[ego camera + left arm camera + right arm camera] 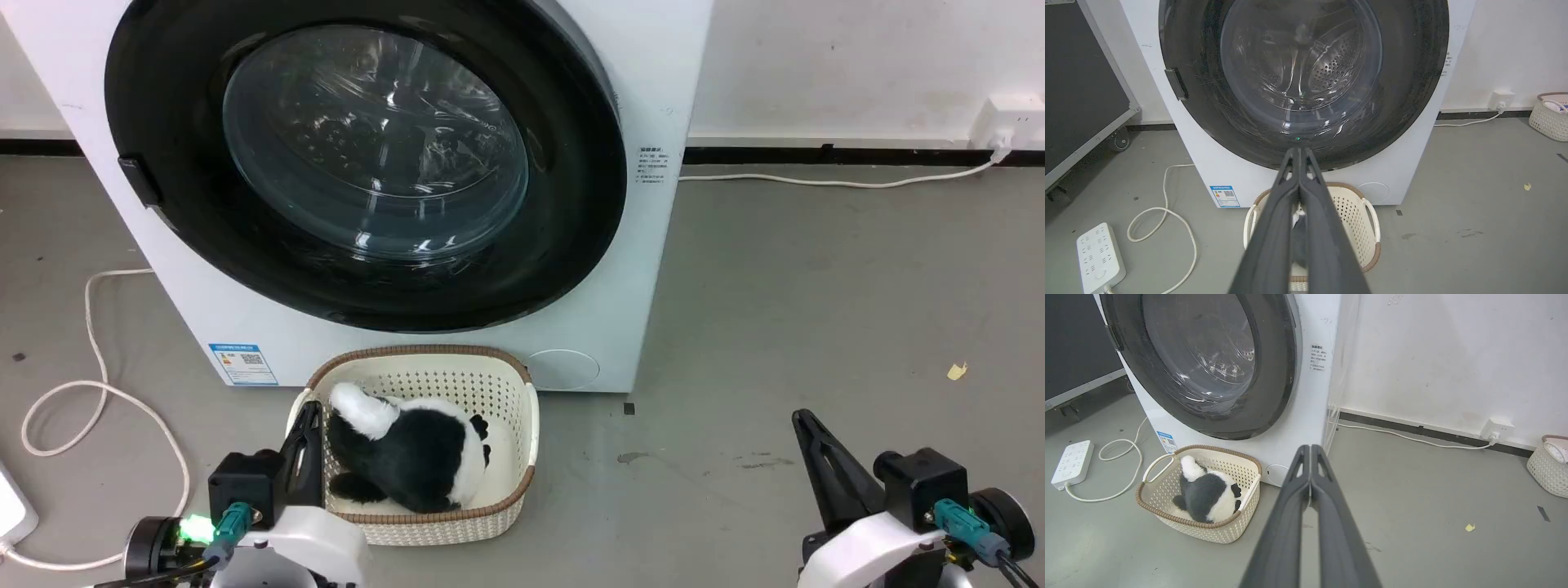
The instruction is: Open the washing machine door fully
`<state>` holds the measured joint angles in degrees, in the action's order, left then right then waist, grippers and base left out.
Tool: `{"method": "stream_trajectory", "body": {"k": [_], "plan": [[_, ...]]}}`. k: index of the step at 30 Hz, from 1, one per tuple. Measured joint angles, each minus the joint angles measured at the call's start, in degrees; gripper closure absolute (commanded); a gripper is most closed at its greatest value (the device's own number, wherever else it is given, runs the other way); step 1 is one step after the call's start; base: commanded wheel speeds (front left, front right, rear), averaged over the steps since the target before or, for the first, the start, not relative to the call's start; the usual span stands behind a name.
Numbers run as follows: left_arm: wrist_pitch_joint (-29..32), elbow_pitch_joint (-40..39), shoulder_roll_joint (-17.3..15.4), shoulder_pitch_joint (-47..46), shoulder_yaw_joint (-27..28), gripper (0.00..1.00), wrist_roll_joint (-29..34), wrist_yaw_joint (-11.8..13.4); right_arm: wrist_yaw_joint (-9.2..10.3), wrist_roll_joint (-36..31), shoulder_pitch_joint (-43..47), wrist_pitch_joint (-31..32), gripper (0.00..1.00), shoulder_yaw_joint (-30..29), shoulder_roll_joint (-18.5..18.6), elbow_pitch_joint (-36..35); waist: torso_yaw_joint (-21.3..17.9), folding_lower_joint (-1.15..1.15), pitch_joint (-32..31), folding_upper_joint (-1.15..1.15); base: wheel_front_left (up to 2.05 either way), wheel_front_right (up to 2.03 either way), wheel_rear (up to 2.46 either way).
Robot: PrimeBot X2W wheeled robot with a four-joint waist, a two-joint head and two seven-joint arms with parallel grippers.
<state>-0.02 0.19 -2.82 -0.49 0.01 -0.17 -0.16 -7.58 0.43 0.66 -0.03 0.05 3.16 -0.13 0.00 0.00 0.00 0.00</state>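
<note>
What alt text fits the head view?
Closed washing machine door, black ring around glass, spans the top. Below it on the floor, a basket holds a black-and-white plush toy; left gripper and right gripper sit shut at the bottom corners.

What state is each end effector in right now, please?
Left end effector: closed, holding nothing, not touching the washing machine door.
Right end effector: closed, holding nothing, over the floor.

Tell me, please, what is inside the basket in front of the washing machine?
A black-and-white plush toy lies inside the basket, covering most of its floor. A little bare floor shows near the right side. Whatever may lie beneath the toy is hidden.
</note>
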Motion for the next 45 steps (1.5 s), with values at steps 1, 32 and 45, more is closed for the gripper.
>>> {"method": "stream_trajectory", "body": {"k": [1, 32, 45], "plan": [[0.0, 0.0, 0.0, 0.0, 0.0, 1.00, 0.0, 0.0, 0.00, 0.0, 0.0, 0.0, 1.00, 0.0, 0.0, 0.0, 0.0, 0.00, 0.0, 0.00, 0.00, 0.00, 0.00], [0.0, 0.0, 0.0, 0.0, 0.0, 1.00, 0.0, 0.0, 0.00, 0.0, 0.0, 0.0, 1.00, 0.0, 0.0, 0.0, 0.0, 0.00, 0.0, 0.00, 0.00, 0.00, 0.00], [0.0, 0.0, 0.0, 0.0, 0.0, 1.00, 0.0, 0.0, 0.00, 0.0, 0.0, 0.0, 1.00, 0.0, 0.0, 0.0, 0.0, 0.00, 0.0, 0.00, 0.00, 0.00, 0.00]]}}
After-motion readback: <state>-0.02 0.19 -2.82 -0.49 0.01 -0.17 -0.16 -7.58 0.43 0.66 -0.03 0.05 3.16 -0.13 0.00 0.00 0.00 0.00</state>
